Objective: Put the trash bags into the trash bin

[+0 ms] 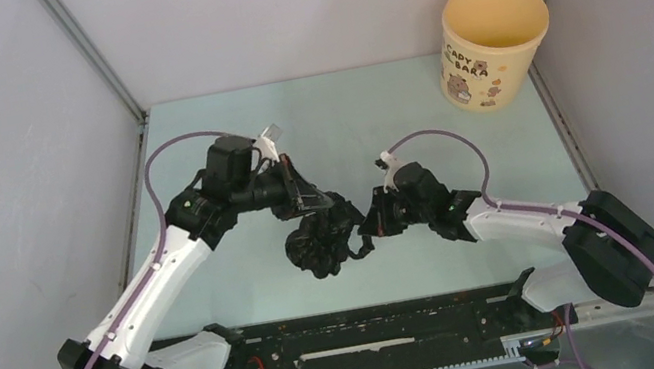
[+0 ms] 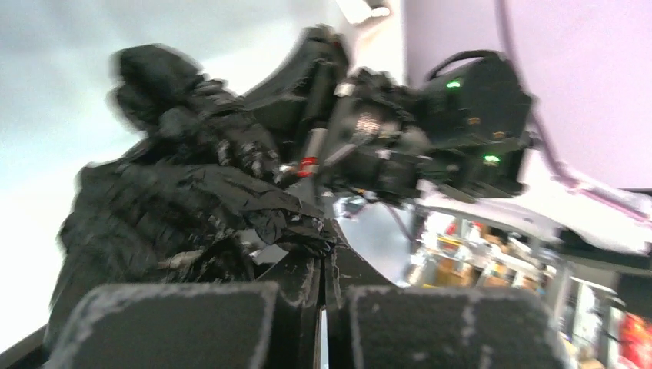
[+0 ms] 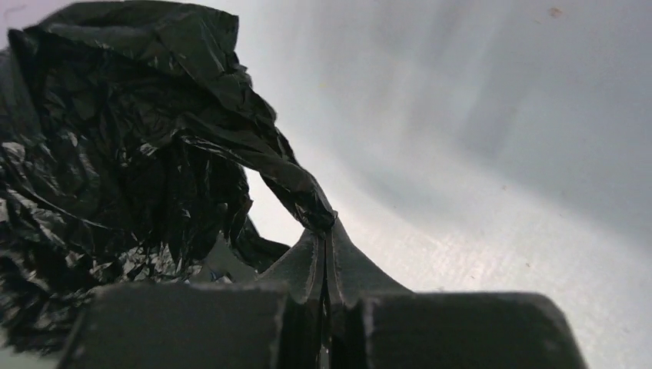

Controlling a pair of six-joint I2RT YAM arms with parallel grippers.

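The black crinkled trash bag [image 1: 321, 243] hangs bunched between my two grippers over the middle of the table. My left gripper [image 1: 330, 206] is shut on its upper left edge; in the left wrist view the film [image 2: 192, 200] is pinched at the fingertips [image 2: 327, 244]. My right gripper [image 1: 372, 222] is shut on a twisted loop of the bag [image 3: 115, 169], pinched at the closed tips [image 3: 327, 229]. The pale yellow trash bin [image 1: 491, 44] with bear pictures stands upright and open at the far right corner, well away from both grippers.
Grey walls enclose the pale green table [image 1: 222, 132] on the left, back and right. A black rail [image 1: 358, 326] runs along the near edge between the arm bases. The right arm [image 2: 430, 138] fills the left wrist view behind the bag.
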